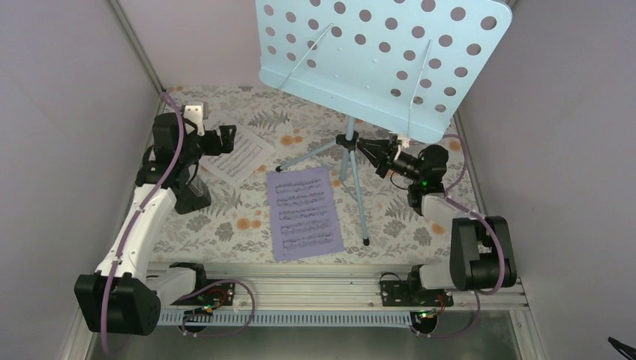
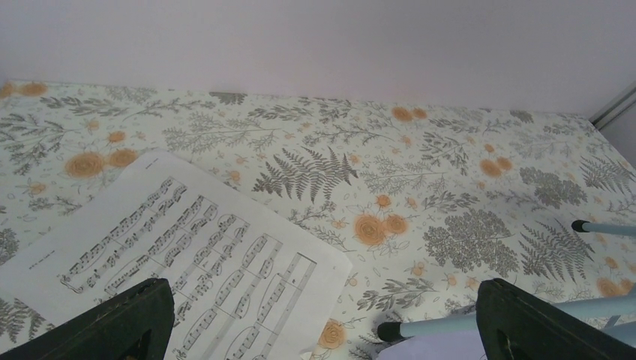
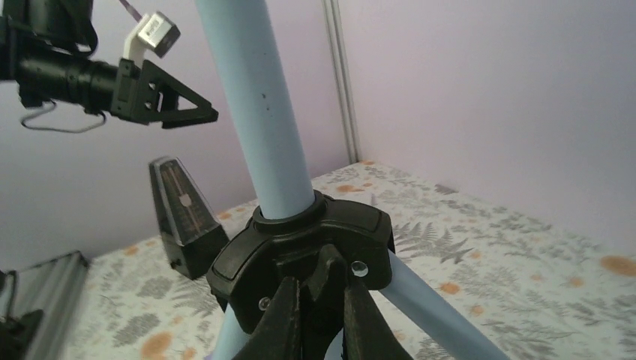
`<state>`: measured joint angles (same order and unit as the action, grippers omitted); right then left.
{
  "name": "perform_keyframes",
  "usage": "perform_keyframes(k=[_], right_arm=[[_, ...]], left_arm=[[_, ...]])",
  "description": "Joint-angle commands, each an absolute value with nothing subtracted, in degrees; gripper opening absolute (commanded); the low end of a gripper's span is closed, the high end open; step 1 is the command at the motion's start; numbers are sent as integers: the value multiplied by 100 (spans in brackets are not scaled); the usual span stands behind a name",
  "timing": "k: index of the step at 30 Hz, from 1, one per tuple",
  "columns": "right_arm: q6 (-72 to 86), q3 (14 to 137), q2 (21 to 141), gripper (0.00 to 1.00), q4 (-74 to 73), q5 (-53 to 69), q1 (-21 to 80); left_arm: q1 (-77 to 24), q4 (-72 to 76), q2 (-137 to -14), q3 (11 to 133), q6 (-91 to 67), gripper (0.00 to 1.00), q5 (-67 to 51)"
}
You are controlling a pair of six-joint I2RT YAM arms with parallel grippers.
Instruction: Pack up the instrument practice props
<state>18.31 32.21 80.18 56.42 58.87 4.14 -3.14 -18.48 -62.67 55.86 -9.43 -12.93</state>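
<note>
The light blue music stand stands at the back middle, its hole-dotted tray up high and its tripod legs spread on the floral table. My right gripper is shut on the stand's black leg hub, its fingers clamped on a hinge tab. The lavender sheet lies flat in front of the stand. The black wedge-shaped box stands upright at left, partly under my left arm, and also shows in the right wrist view. My left gripper is open and empty above the table.
A white sheet of printed music lies at back left, under the left gripper. A stand leg's foot rests by the lavender sheet's corner. Lilac walls close in the sides and back. A metal rail runs along the near edge.
</note>
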Motion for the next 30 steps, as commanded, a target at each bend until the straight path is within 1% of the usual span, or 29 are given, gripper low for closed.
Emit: perform_keyframes(k=[1, 4, 6, 10, 11, 12, 16, 17, 20, 22, 24, 26, 28, 30], right_arm=[[-178, 3410, 7577, 5, 5020, 5518, 497], [-602, 3555, 7523, 4, 4404, 5360, 507], [-575, 3562, 7557, 4, 4426, 5340, 508], [-330, 3331, 7550, 11, 4931, 5315, 514], [-325, 3315, 7538, 14, 4927, 5274, 516], [-317, 3314, 7526, 20, 4896, 5241, 512], [-186, 3284, 7411, 51, 4742, 5074, 510], [-69, 3233, 7337, 56, 4735, 5045, 510], [553, 2917, 7025, 65, 5113, 4999, 486], [1217, 2768, 6782, 71, 5214, 4744, 469], [1927, 2802, 6559, 76, 4877, 4574, 450], [2622, 3015, 6374, 80, 4107, 4417, 451], [3182, 3230, 6270, 79, 3426, 4634, 449], [3935, 3313, 6085, 78, 2776, 4508, 460]], left_arm=[[-300, -1690, -6345, 5513, -861, 100, -1445], [-299, -1691, -6352, 5506, -866, 100, -1458], [-298, -1693, -6364, 5514, -867, 100, -1473], [-299, -1700, -6386, 5512, -861, 100, -1474], [-299, -1704, -6388, 5511, -864, 100, -1484], [-301, -1703, -6389, 5511, -862, 100, -1477], [-299, -1708, -6392, 5515, -862, 100, -1494], [-299, -1709, -6392, 5519, -866, 100, -1491], [-299, -1712, -6374, 5524, -853, 100, -1469], [-299, -1714, -6368, 5520, -853, 100, -1471], [-299, -1713, -6366, 5514, -857, 100, -1485], [-299, -1711, -6369, 5519, -862, 100, -1500], [-299, -1712, -6362, 5520, -861, 100, -1513], [-299, -1709, -6354, 5512, -861, 100, -1503]])
